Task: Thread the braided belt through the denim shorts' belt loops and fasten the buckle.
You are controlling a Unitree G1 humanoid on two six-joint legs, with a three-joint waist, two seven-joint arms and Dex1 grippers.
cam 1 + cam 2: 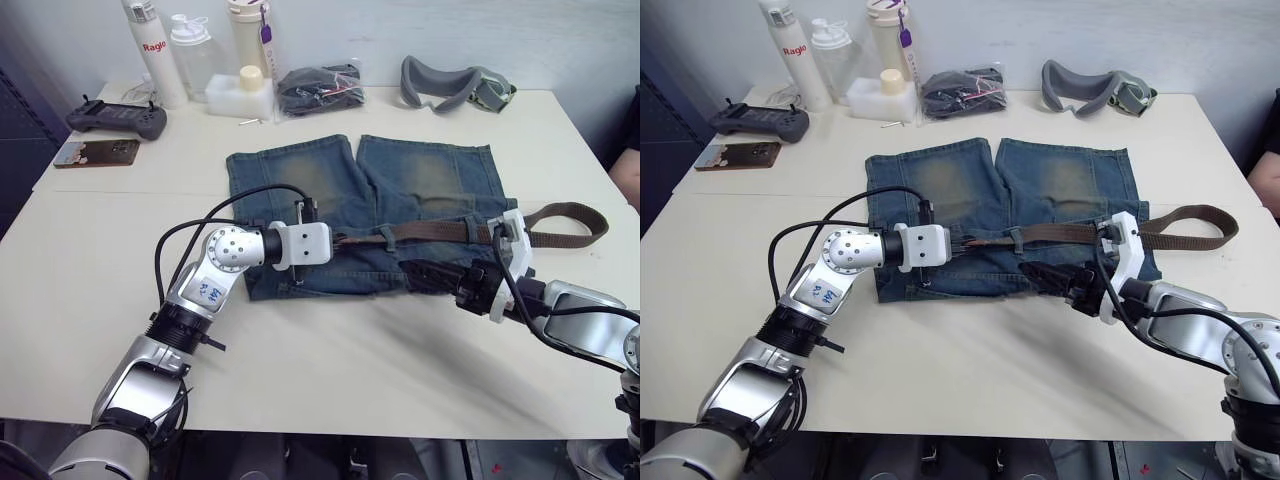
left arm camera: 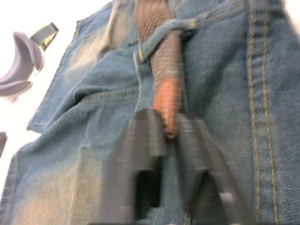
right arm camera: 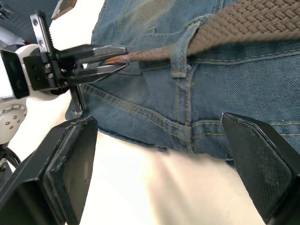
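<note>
Table [image 1: 330,350]: white, carries everything.
Denim shorts [image 1: 300,180]: spread flat mid-table, waistband toward the robot.
Braided belt [image 1: 430,233]: along the waistband, through a belt loop [image 3: 180,49]; far end loops off the shorts' right side.
Left hand [image 2: 171,133]: pinching the belt's tip.
Right hand [image 3: 154,164]: fingers wide apart, at the waistband's near edge.

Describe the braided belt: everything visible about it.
The braided belt is a narrow dark-brown woven strap lying across the waistband of the denim shorts. It passes under a belt loop near the middle. Its smooth reddish-brown tip is pinched in the left end effector. On the robot's right, the strap runs off the shorts and doubles back in a flat loop on the table. The right end effector hangs open by the waistband, not touching the belt. No buckle can be made out.
</note>
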